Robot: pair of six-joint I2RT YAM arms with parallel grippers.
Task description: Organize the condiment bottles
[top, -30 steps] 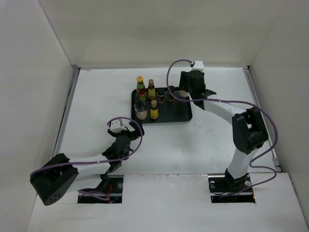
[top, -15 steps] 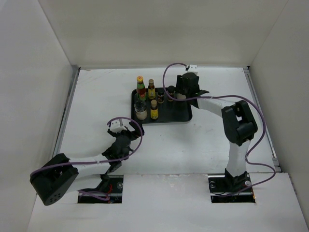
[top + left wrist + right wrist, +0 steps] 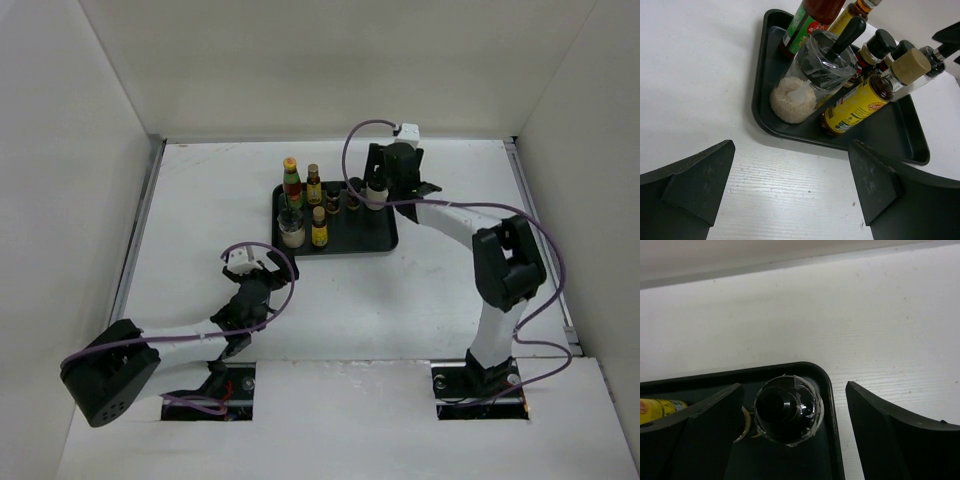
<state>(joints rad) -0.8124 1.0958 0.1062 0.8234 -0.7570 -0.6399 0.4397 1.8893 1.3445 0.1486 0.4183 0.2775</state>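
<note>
Seven condiment bottles (image 3: pixel 314 186) show from the top camera, all standing in the black tray (image 3: pixel 368 236) on the white table (image 3: pixel 200 200). The right pincer (image 3: pixel 381 182) hangs over the tray's far right corner with a dark-capped jar (image 3: pixel 377 189) right under its tips. Can't really tell from up here if it's touching. The left pincer (image 3: pixel 258 268) sits just short of the tray, which is ahead of it and a bit to its right.

Left wrist cam: the left pincer (image 3: pixel 790 200) is spread wide with only bare table (image 3: pixel 700 75) between its fingers (image 3: pixel 695 185). Just ahead is the tray's (image 3: pixel 758 90) near corner, with a powder jar (image 3: pixel 792 95) closest, a yellow-labelled bottle (image 3: pixel 855 105) beside it and the red bottle (image 3: pixel 810 20) behind.

Right wrist cam: the right pincer (image 3: pixel 794 386) straddles the dark-capped jar (image 3: pixel 788 410), which stands in the tray's (image 3: pixel 832 400) corner. Jaws are parted, a gap showing on each side of the jar, so no grip on it.
</note>
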